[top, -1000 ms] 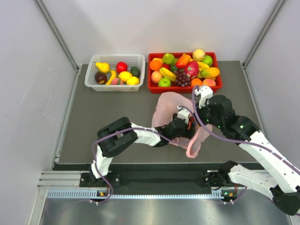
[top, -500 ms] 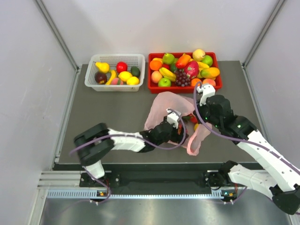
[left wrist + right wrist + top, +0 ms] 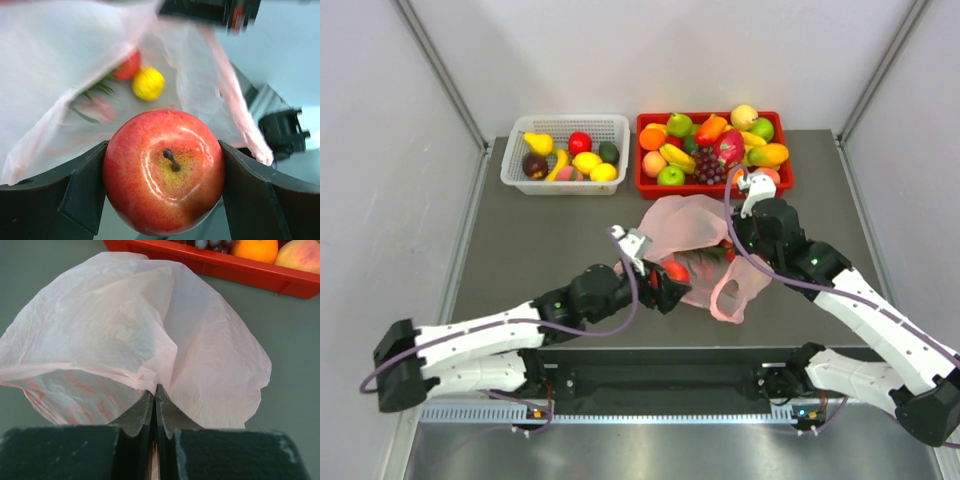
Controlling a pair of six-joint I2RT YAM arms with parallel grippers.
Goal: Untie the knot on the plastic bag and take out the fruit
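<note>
Clamping the hard, likely slick apple (image 3: 164,195) at its widest: left claw (image 3: 163,172); right claw (image 3: 155,396) pinches flimsy bag (image 3: 120,325).

White links (image 3: 470,340), black joints (image 3: 590,293), purple cables (image 3: 790,284)

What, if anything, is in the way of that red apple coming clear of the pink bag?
Nothing visible is. The left claw grips the apple at the open mouth of the bag. The pink film lies behind and beside the apple, not over it. The right claw is pinched on a fold of the bag.
</note>
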